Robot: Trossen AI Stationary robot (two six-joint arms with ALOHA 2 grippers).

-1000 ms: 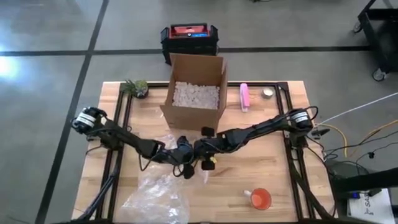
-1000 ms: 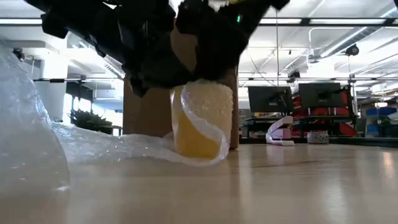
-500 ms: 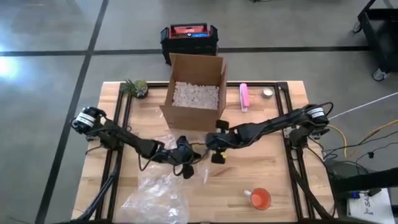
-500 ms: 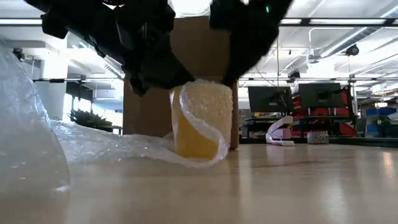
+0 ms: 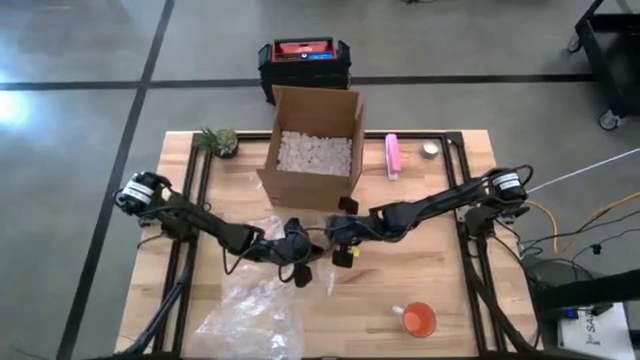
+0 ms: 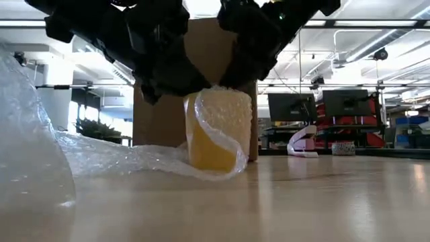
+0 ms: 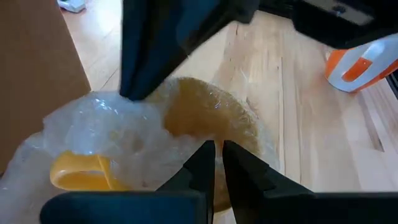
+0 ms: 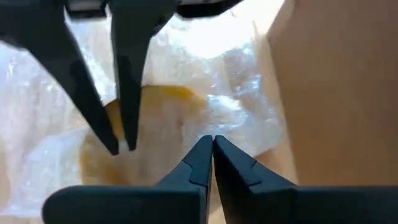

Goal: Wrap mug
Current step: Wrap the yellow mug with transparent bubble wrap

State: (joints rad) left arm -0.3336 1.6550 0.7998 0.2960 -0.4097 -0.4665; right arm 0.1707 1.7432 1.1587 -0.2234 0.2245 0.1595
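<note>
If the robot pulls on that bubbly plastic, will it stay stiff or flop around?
Probably flop: the bubble wrap sags in loose folds across the table. It looks thin and see-through, so likely very light. Where it hugs the yellow mug, a tug might slide or tip the mug, though that is uncertain.

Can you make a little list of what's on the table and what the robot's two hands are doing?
mug: yellow mug, upright, half covered in bubble wrap
left gripper: above the mug, jaws nearly shut
right gripper: above the mug, jaws shut
box: cardboard box of white packing bits
also: small plant, orange-and-white mug
</note>
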